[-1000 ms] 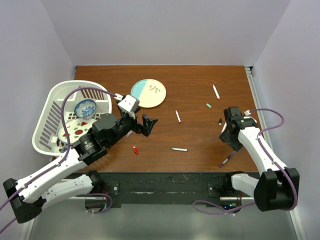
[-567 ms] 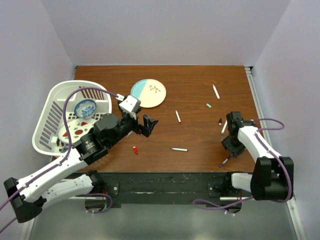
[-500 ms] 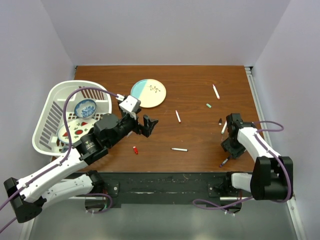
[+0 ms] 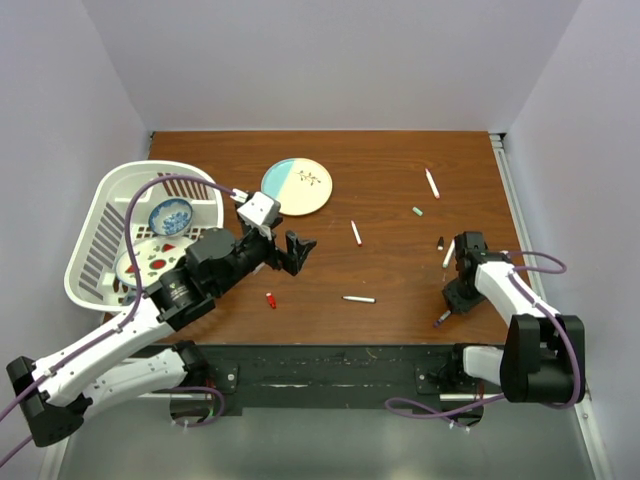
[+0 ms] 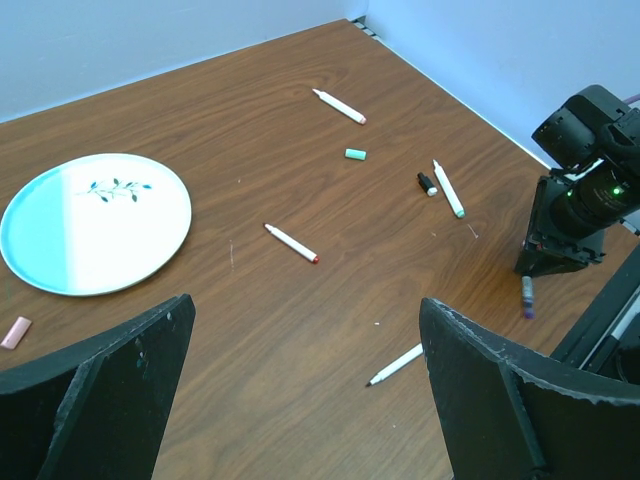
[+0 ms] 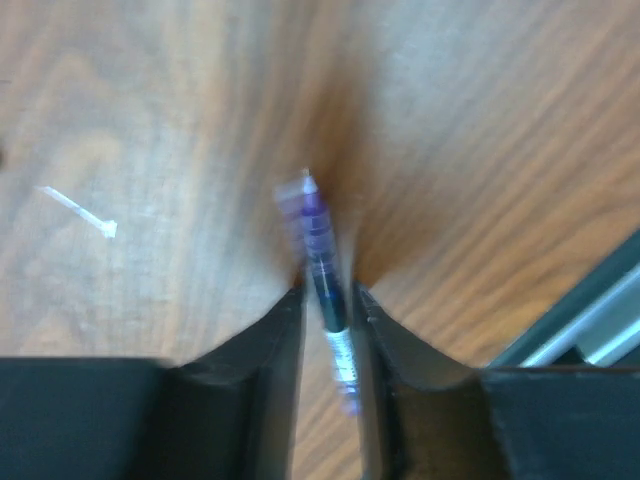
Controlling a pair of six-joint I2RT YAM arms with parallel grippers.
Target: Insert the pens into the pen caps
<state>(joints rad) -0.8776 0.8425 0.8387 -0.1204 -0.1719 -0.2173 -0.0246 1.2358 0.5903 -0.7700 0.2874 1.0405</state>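
Note:
A dark purple pen (image 6: pixel 322 265) lies on the wooden table near the front right edge, also seen as the purple pen (image 4: pixel 441 320). My right gripper (image 6: pixel 328 300) points down over it with a finger close on each side; a thin gap shows on both sides. White pens lie at mid-table (image 4: pixel 356 233), nearer the front (image 4: pixel 358 299), far right (image 4: pixel 432 183) and beside the right arm (image 4: pixel 448 255). A green cap (image 4: pixel 417 211), a black cap (image 4: pixel 440 242) and a red cap (image 4: pixel 271 300) lie loose. My left gripper (image 4: pixel 300 245) hovers wide open and empty, left of centre.
A white basket (image 4: pixel 100 230) holding bowls stands at the left edge. A blue and cream plate (image 4: pixel 297 186) lies at the back, with a pink cap (image 5: pixel 14 333) near it. The dark front rail (image 4: pixel 350 360) runs just past the purple pen.
My right gripper has dropped toward the front edge onto the purple pen and its fingers have narrowed around it. The left arm has stayed still.

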